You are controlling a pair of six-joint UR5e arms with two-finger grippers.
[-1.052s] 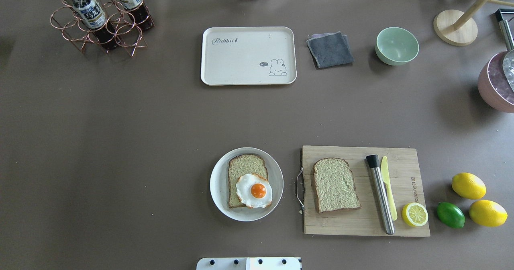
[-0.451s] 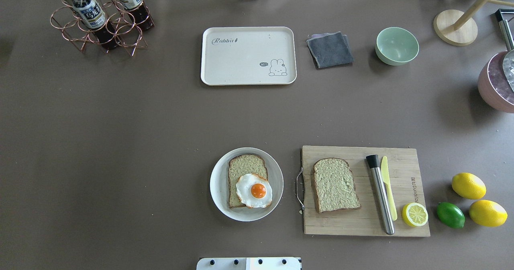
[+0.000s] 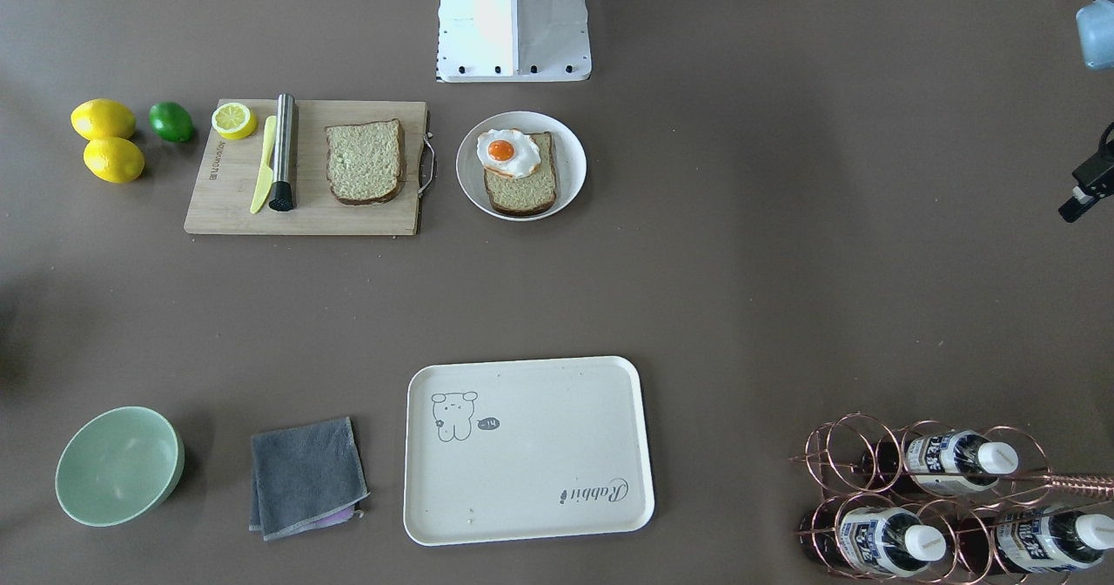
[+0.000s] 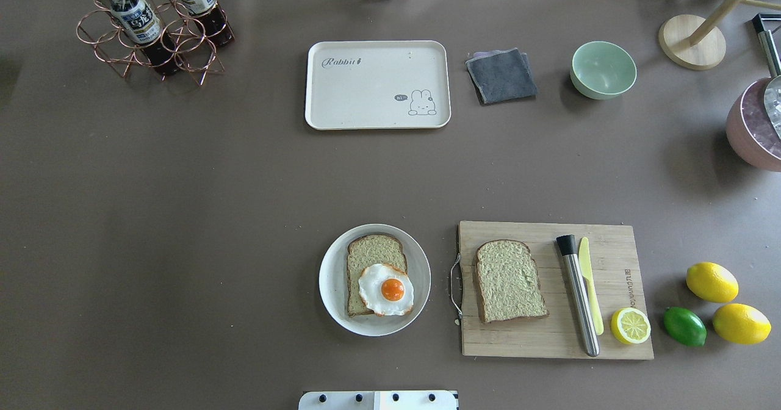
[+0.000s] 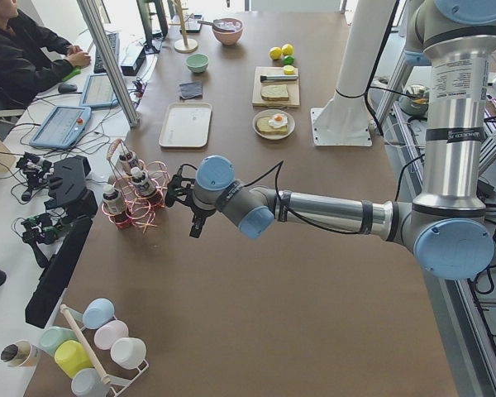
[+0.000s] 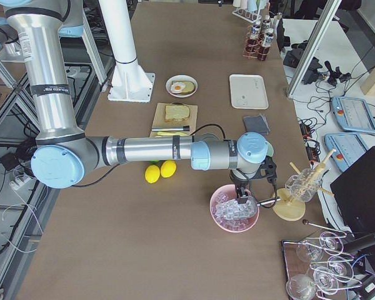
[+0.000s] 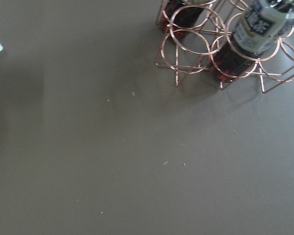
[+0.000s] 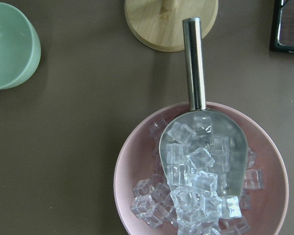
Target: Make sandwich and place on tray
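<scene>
Sandwich (image 4: 373,256) unbuilt; loose slice (image 4: 509,280) on cutting board (image 4: 525,340) looks light, soft, bendy: pinch its crust edge gently. Left gripper (image 5: 194,227), right gripper (image 6: 242,199) far off; both open.

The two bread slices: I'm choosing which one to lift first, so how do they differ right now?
The plate slice lies on the round white plate; the board slice lies on the wooden cutting board. The plate slice carries the fried egg; the board slice is bare. Both lie flat, tan with dark crusts, off the tray.
</scene>
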